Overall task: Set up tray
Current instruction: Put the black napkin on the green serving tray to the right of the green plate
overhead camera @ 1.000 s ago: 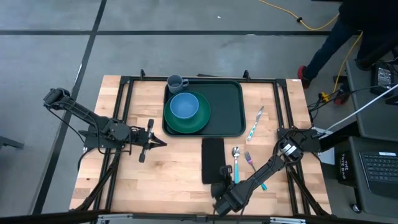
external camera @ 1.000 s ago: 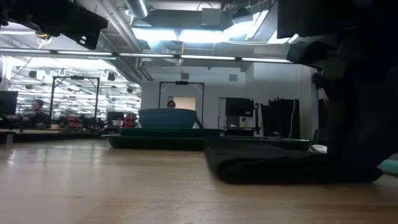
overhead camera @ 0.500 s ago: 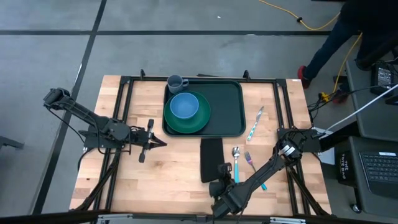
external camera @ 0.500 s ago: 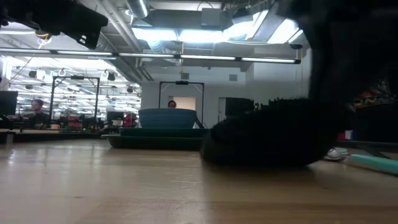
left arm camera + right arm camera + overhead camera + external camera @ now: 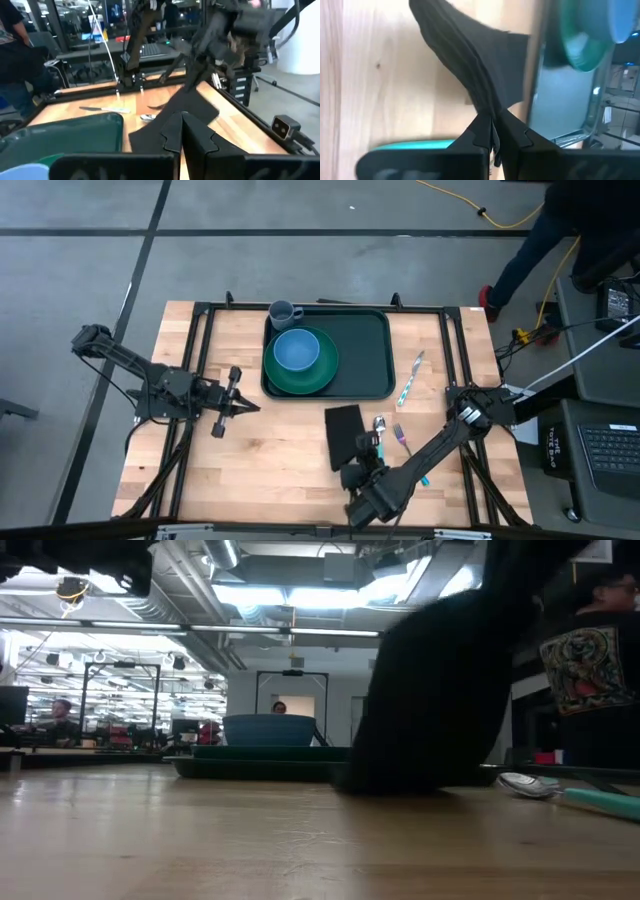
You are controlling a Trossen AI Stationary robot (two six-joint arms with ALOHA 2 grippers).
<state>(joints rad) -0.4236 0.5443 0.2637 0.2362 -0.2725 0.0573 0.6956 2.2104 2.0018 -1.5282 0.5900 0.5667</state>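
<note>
Right wrist view puts us right at the action: the right gripper (image 5: pixel 492 131) has its two dark fingers pinched tight on the near edge of the napkin (image 5: pixel 470 65), a soft black folded cloth that creases and lifts from the pale wood where it is held. From above, that gripper (image 5: pixel 357 473) sits near the front edge of the table (image 5: pixel 280 470), with the napkin (image 5: pixel 346 432) tilted askew just ahead of it, and a spoon (image 5: pixel 380 429) and a fork (image 5: pixel 402 439) lie just beside the cloth on the right, metal heads on coloured handles. Farther right and back, a knife (image 5: pixel 411 378) with a teal handle rests on the planks. Behind the napkin lies the tray (image 5: pixel 362 355): large, dark green, smooth plastic, rectangular with rounded corners and a raised rim, flat at the back middle of the table. Its left half carries a round green plate (image 5: pixel 322 369) with a light blue bowl (image 5: pixel 296 350) in it. A grey mug (image 5: pixel 284 313) stands at the tray's back left corner. Over on the left, the left gripper (image 5: pixel 244 406) waits above the wood, fingers together and holding nothing, pointing towards the middle. The tabletop is butcher-block wood in a black metal frame.
</note>
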